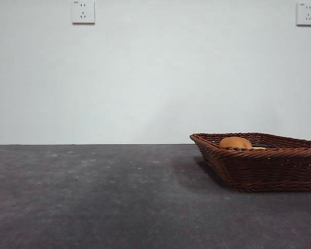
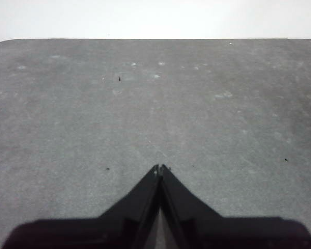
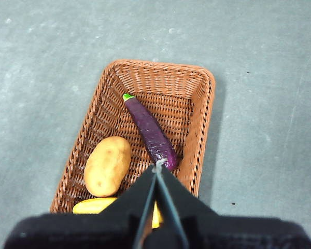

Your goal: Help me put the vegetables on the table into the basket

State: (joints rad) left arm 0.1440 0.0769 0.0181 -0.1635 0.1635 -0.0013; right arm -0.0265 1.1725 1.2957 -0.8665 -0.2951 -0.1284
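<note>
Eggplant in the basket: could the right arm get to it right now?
Probably yes. The right tool hangs right above the eggplant, which lies uncovered in the basket; its jaws are shut, so they'd need opening first.

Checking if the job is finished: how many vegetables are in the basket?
3, all inside the basket: the eggplant lies along its middle, the potato beside it, and the corn at one end, partly hidden behind the right end effector.

Even soft lighting, faint shadow left of the basket, table slightly grainy, wrist views softly blurred
</note>
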